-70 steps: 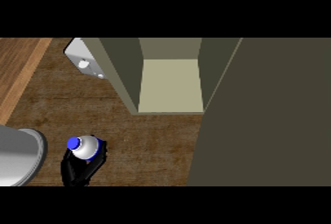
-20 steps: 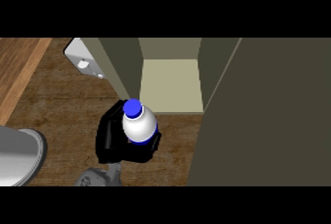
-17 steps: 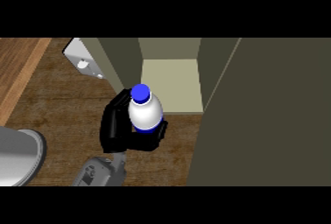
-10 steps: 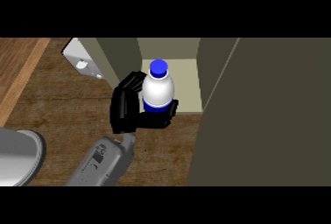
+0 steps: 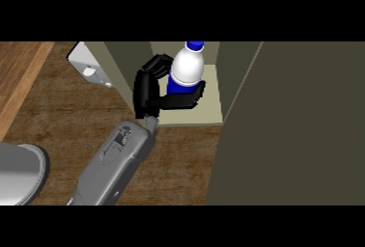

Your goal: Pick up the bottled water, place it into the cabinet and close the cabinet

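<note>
Now my black left hand (image 5: 151, 91), fingers curled round the upright white blue-capped plastic water bottle (image 5: 187, 65), holds it inside the open beige cabinet (image 5: 196, 116); placing step, next probably lower, release, shut the dark door (image 5: 299, 125).

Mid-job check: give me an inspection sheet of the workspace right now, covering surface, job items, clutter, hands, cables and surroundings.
Surface: dark wooden counter.
Job's things: bottled water, upright, blue cap, inside the mouth of the open cabinet above its pale floor; whether it is set down cannot be told. Cabinet door stands open at the right.
Clutter: grey round object at the lower left edge; white fitting at the upper left.
Hands: left hand curled round the bottle; right hand not in view.
Cables: nothing seen.
Surroundings: lighter wood strip along the left.
</note>
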Tool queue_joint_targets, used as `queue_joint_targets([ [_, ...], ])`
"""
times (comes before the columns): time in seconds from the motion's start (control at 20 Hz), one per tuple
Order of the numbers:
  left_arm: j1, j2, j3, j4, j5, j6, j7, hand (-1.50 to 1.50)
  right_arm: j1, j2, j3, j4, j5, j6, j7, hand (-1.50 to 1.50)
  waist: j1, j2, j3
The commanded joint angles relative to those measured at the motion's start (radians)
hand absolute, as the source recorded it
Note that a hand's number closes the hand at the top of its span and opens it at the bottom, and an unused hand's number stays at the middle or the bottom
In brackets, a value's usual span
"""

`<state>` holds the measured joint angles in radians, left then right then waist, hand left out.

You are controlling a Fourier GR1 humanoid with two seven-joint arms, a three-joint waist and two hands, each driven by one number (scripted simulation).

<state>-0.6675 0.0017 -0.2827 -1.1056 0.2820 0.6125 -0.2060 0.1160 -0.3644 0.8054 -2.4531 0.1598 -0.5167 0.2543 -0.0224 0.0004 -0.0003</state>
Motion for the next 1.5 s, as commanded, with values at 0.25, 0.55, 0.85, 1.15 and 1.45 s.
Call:
queue_joint_targets([
  [0.25, -0.212, -0.002, 0.06, 0.319, -0.011, 0.039, -0.03, 1.5, -0.005, -0.022, -0.014, -0.123, 0.023, 0.029, 0.074, -1.5, -0.006, 0.003, 0.0],
  [0.55, -0.298, 0.008, 0.124, 0.543, -0.036, 0.051, -0.126, 1.5, 0.023, 0.0, 0.03, -0.075, 0.041, -0.005, -0.011, -1.5, -0.02, 0.007, 0.0],
  [0.85, -0.357, -0.002, 0.093, 0.679, -0.06, 0.118, -0.119, 1.5, 0.015, -0.018, 0.019, -0.084, 0.021, 0.004, 0.009, -1.5, -0.019, 0.007, 0.0],
  [1.15, -0.383, 0.017, 0.208, 0.804, -0.028, 0.053, -0.216, 1.5, 0.017, -0.045, -0.025, -0.103, -0.019, 0.025, -0.01, -1.5, -0.021, 0.011, 0.0],
  [1.45, -0.396, 0.0, 0.218, 0.903, -0.027, 0.113, -0.282, 1.5, 0.036, -0.055, -0.01, -0.106, -0.028, 0.02, -0.009, -1.5, -0.042, 0.018, -0.001],
])
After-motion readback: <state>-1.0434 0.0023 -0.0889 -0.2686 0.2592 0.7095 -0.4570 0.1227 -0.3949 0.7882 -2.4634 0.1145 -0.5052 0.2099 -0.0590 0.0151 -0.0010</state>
